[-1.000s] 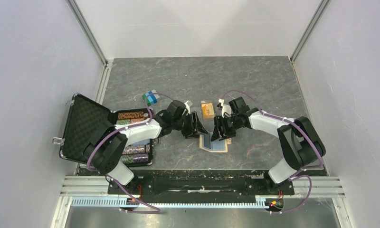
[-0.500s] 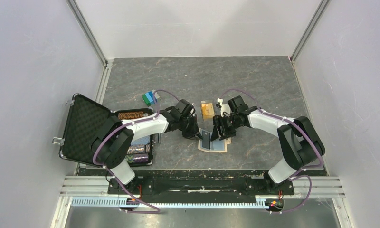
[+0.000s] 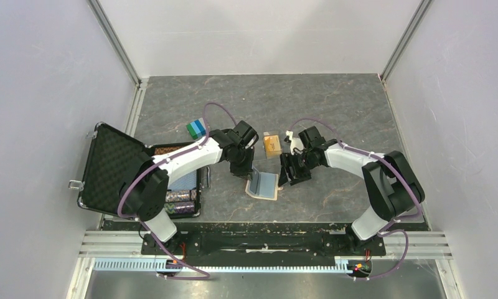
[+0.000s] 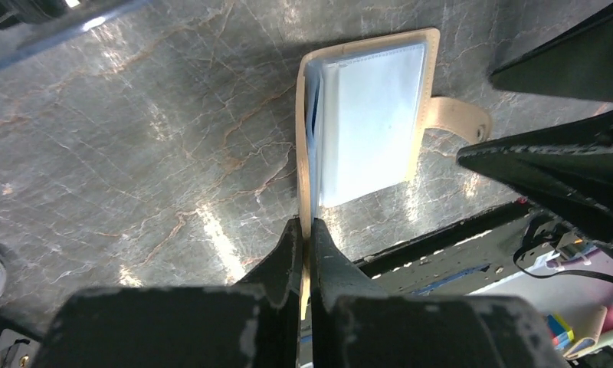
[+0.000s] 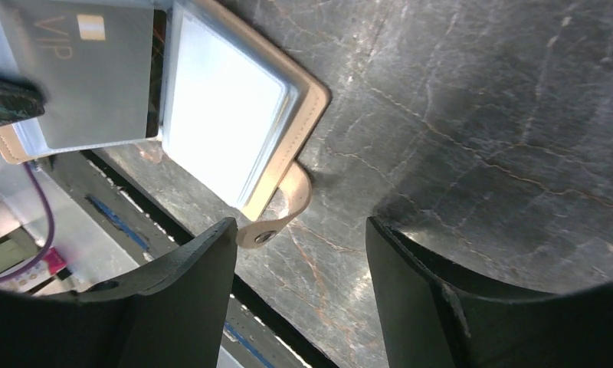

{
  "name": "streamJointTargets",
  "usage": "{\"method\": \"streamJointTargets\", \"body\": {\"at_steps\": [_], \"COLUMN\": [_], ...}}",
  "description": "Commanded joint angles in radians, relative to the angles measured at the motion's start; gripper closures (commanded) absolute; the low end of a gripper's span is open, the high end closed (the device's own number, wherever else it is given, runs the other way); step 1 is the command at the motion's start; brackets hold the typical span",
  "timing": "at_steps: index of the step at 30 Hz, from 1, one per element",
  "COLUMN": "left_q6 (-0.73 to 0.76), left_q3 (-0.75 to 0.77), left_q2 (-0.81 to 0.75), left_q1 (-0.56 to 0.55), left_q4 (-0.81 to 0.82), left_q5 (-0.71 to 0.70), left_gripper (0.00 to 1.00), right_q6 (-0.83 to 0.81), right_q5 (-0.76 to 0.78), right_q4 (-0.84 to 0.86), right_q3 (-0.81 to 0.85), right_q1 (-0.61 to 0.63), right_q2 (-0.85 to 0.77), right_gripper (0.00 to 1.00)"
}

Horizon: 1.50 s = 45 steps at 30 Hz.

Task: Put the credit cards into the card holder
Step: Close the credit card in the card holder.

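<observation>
Step in hand, by judgement: folding the card holder shut. Left tool was clamped fully shut on the edge of the holder's left cover, with that cover raised on edge. The other cover lay flat on the table, pale-blue sleeves up, snap tab splayed out toward the right tool. Holder sat between the 2 tools, near the table's front edge. Right tool stood wide apart, gripping nothing, poised just beside the tab. 1 credit card, grey and marked VIP, showed against the raised leaf; whether seated in a sleeve or merely resting there could not be told. Next move likely called for the left tool to fold the raised cover over and close the holder; sleeves looked thin and limp. No loose cards made out on the table from above. Orange box sat just behind the holder, contents unreadable. Sleeve openings were lost in glare.
</observation>
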Motion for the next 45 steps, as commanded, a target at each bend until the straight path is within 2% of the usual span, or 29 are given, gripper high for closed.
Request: {"method": "streamJointTargets", "body": {"at_steps": [1,6,9,15,22,27,30,35,40,42,45], "left_q6": [0.031,-0.049,-0.075,-0.096,-0.107,-0.142,-0.173,-0.186,-0.193,-0.200,-0.213], "left_q3": [0.094,0.107,0.128,0.168,0.187,0.152,0.126,0.127,0.122,0.116,0.102], "left_q2": [0.028,0.076,0.107,0.153,0.147,0.177,0.199,0.244,0.289,0.300,0.306], "left_q1": [-0.001,-0.010,-0.032,-0.058,-0.058,-0.058,-0.058,-0.058,-0.056,-0.054,-0.045], "left_q4": [-0.085,0.038,0.072,0.122,0.137,0.217,0.285,0.334,0.362,0.379,0.409], "left_q5": [-0.030,0.098,0.123,0.179,0.197,0.258,0.305,0.345,0.366,0.375,0.392], "left_gripper": [0.95,0.66,0.54,0.41,0.34,0.34,0.34,0.28,0.29,0.36,0.63], "right_q6": [0.041,0.076,0.091,0.108,0.130,0.140,0.141,0.140,0.135,0.128,0.111], "right_q5": [-0.085,-0.143,-0.181,-0.223,-0.253,-0.253,-0.258,-0.274,-0.269,-0.267,-0.270], "right_q4": [0.066,0.094,0.114,0.144,0.186,0.185,0.178,0.178,0.172,0.172,0.174], "right_q3": [-0.039,-0.053,-0.069,-0.096,-0.123,-0.124,-0.124,-0.130,-0.133,-0.130,-0.118], "right_q1": [0.001,-0.026,-0.052,-0.083,-0.104,-0.116,-0.127,-0.129,-0.146,-0.152,-0.168], "right_q2": [0.012,-0.011,-0.025,-0.028,-0.017,-0.040,-0.059,-0.076,-0.108,-0.117,-0.119], "right_gripper": [0.35,0.35,0.34,0.35,0.38,0.45,0.45,0.44,0.44,0.44,0.47]}}
